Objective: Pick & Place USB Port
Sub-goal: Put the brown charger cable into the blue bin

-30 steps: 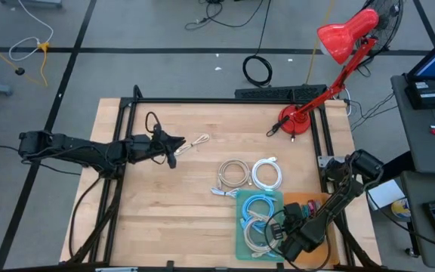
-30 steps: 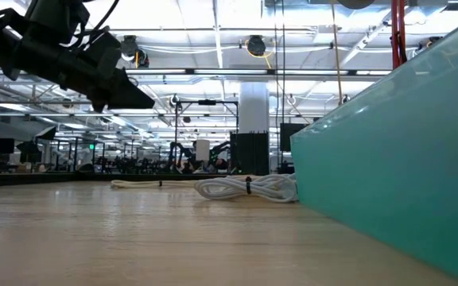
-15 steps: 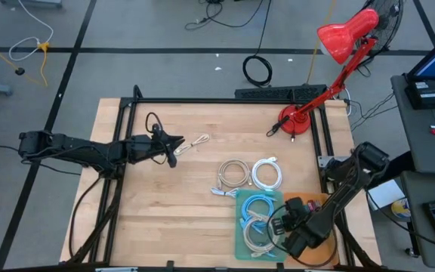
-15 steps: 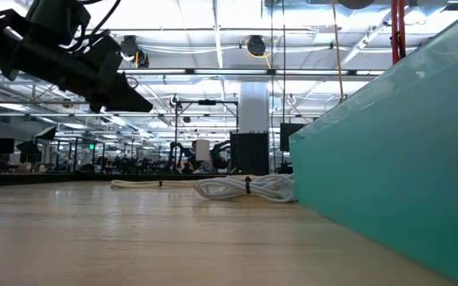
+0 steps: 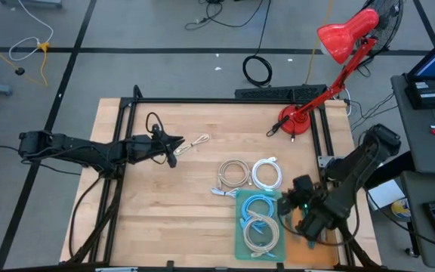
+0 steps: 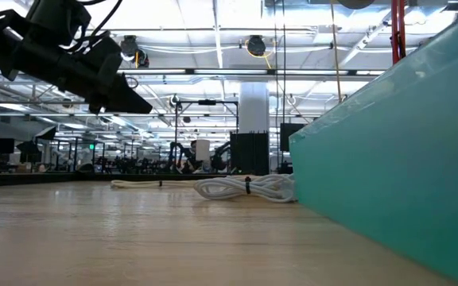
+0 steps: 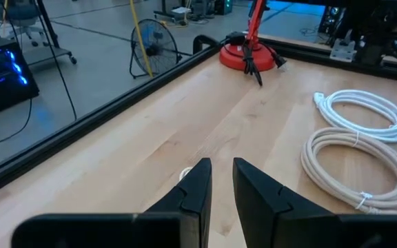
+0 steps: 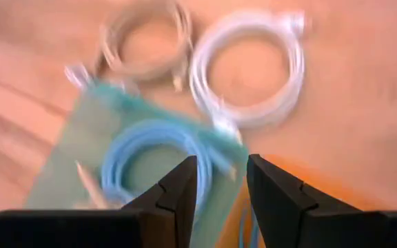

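Hovering over the teal tray [image 5: 242,243] by the table's near right corner, the right pincer [image 5: 297,198] stands parted and empty; the step in hand appears to be fetching another cable. The next move calls for reaching the white coil [image 5: 267,174] just beyond the tray. It lies flat, loosely wound. The left pincer [image 5: 174,151] waits narrow, empty, mid-left.

Two arms over a wooden table [image 5: 172,204]
A green tray [image 5: 242,238] holds blue and pale cables; beige and white coils lie just beside it, near a red lamp [image 5: 331,60].
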Motion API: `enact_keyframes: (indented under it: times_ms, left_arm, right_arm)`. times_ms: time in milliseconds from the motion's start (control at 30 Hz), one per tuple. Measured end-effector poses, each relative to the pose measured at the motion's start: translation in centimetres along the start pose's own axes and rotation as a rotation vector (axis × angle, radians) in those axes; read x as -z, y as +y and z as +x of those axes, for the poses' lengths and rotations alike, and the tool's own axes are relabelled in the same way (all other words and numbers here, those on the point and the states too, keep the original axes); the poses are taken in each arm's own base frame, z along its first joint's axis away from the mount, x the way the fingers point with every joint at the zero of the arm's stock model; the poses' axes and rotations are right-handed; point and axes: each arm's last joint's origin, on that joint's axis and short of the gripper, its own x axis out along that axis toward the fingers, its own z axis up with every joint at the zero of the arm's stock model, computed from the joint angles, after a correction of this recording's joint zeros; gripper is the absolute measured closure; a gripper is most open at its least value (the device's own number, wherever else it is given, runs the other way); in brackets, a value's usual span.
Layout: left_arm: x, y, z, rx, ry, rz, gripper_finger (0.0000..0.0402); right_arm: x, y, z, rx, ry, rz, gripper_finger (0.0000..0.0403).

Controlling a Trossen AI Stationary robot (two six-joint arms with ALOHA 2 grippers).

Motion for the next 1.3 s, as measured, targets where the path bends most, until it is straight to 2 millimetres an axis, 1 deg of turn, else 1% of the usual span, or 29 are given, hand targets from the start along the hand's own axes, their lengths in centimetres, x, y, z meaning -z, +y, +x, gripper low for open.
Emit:
enact_keyframes:
  times_ms: [100, 233, 300, 467, 633, 800, 1000, 1167, 1300]
  left_arm:
    - [-0.2, 0.0, 0.0, -0.001, -0.015, -0.005, 0.0339]
    - [-0.3, 0.3, 0.1, -0.016, -0.029, -0.013, 0.0339]
    - [-0.4, 0.5, 0.2, -0.028, -0.034, -0.019, 0.0339]
    - [-0.5, 1.0, 0.3, -0.051, -0.040, -0.031, 0.0339]
    - [-0.6, 1.4, 0.4, -0.072, -0.048, -0.039, 0.0339]
    - [-0.6, 1.7, 0.5, -0.088, -0.047, -0.037, 0.0339]
    - [-0.6, 1.9, 0.5, -0.098, -0.036, -0.031, 0.0339]
    - [-0.2, 1.9, 0.5, -0.102, -0.002, -0.017, 0.0339]
    - [0.0, 1.9, 0.5, -0.104, 0.015, -0.018, 0.0339]
  right_arm:
    - [-1.9, -0.3, 0.2, 0.030, -0.076, -0.051, 0.0282]
    - [-4.1, -0.4, 1.4, 0.115, -0.161, -0.138, 0.0282]
    - [-5.1, -0.5, 2.5, 0.168, -0.187, -0.176, 0.0282]
    - [-7.8, -0.9, 5.6, 0.322, -0.175, -0.233, 0.0282]
    - [-10.4, -1.0, 8.6, 0.377, -0.137, -0.301, 0.0282]
    - [-13.4, -0.5, 11.2, 0.330, -0.110, -0.387, 0.0282]
    - [-16.6, -0.3, 14.0, 0.162, -0.037, -0.476, 0.0282]
    - [-18.6, -0.9, 15.9, -0.010, 0.020, -0.473, 0.0282]
    - [-19.3, -1.5, 17.6, -0.114, 0.080, -0.433, 0.0282]
